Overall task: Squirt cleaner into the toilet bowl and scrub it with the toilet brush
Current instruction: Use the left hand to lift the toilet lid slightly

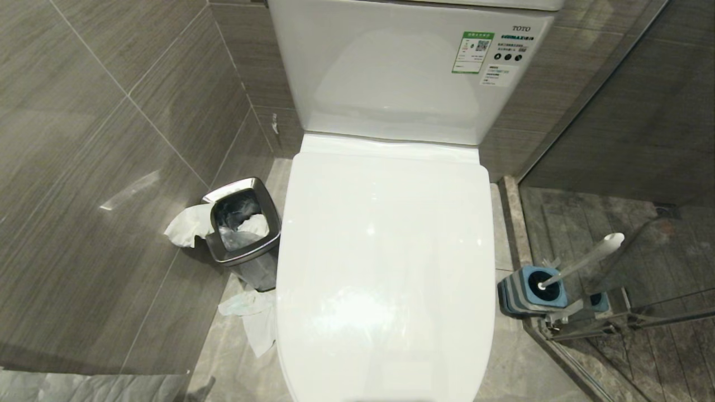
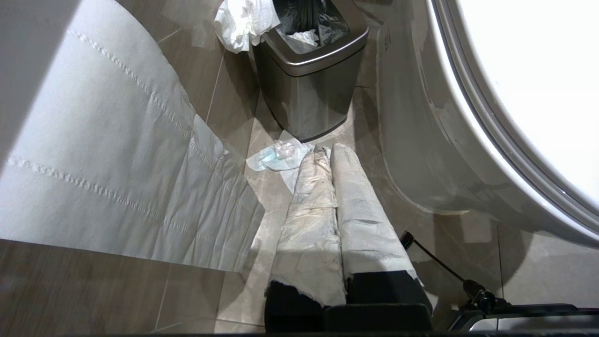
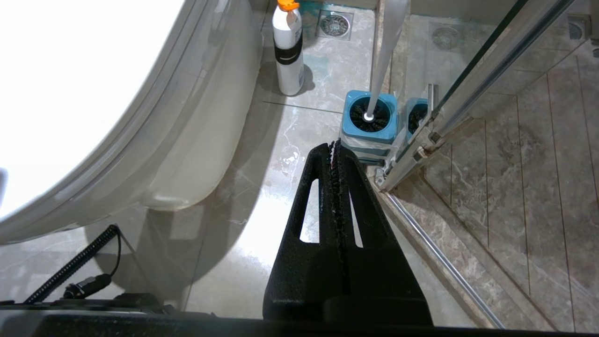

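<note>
The toilet [image 1: 385,268] stands in the middle of the head view with its white lid down, so the bowl underneath is hidden. Its tank [image 1: 402,72] rises behind against the grey tiled wall and carries a green and white label at the upper right corner.

The toilet brush [image 1: 584,261] stands on the floor to the robot's right of the toilet, its slim white handle leaning away from the toilet and its black bristle head seated in a square blue-topped holder [image 1: 530,290]. The holder sits just beside the metal frame of a glass shower door [image 3: 472,79]. In the right wrist view a white spray bottle [image 3: 288,51] with an orange cap stands upright on the floor close to the toilet's base, beyond the holder, near a floor drain.

To the robot's left of the toilet a small steel waste bin [image 1: 243,229] with a dark liner holds crumpled paper, and more white paper hangs over its rim and lies on the floor in front of it.

Neither arm shows in the head view. The left gripper [image 2: 327,154], its fingers wrapped in white paper, hangs low beside the toilet with the fingers pressed together and nothing between them. The right gripper [image 3: 333,150], bare and black, points at the floor just short of the brush holder, its fingers also closed together and empty.
</note>
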